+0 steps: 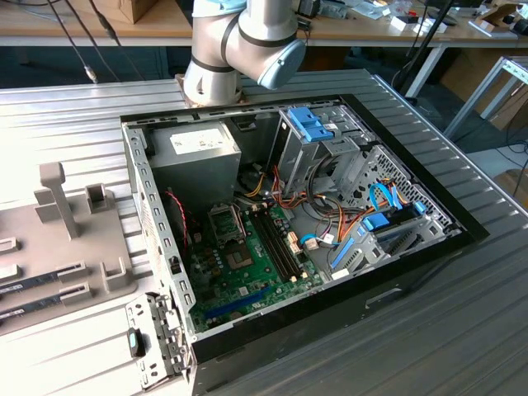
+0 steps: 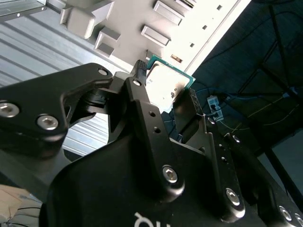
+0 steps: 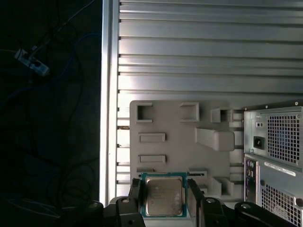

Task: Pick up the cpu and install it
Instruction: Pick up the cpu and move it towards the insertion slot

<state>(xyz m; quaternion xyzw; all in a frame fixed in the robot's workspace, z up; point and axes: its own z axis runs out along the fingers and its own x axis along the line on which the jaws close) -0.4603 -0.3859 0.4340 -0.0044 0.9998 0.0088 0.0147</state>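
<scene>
The gripper (image 3: pixel 164 201) is clamped on the cpu (image 3: pixel 163 196). In the first wrist view the two black fingers (image 3: pixel 135 196) press against opposite edges of the chip, whose silvery top faces the camera with a thin green rim showing around it. In that view the chip overlaps the near edge of the grey holder tray (image 3: pixel 180 142), whose square and oblong pockets lie beyond it. It seems to be held above the tray rather than seated in it.

The second wrist view looks along the gripper (image 2: pixel 164 87) from the side. The cpu (image 2: pixel 163 80) sits tilted between a ribbed finger pad (image 2: pixel 189 106) and the opposite finger, with the tray's raised blocks (image 2: pixel 85 21) pale and out of reach behind it.

The first wrist view also takes in the ribbed metal table (image 3: pixel 208 47) under the tray, and the vented back of the power supply (image 3: pixel 279 137) just beside the tray. A dark floor with loose cables (image 3: pixel 47 118) lies past the table's edge, on the tray's far side from the power supply.

The exterior view adds the wider layout. The holder tray (image 1: pixel 74 239) lies just beside the open computer case (image 1: pixel 148 239), with memory sticks (image 1: pixel 45 285) in its slots. Inside the case are the green motherboard (image 1: pixel 247 264), its metal-framed processor socket (image 1: pixel 224 221) and the power supply (image 1: pixel 202 148). The arm's grey joint (image 1: pixel 247 41) stands behind the case.
</scene>
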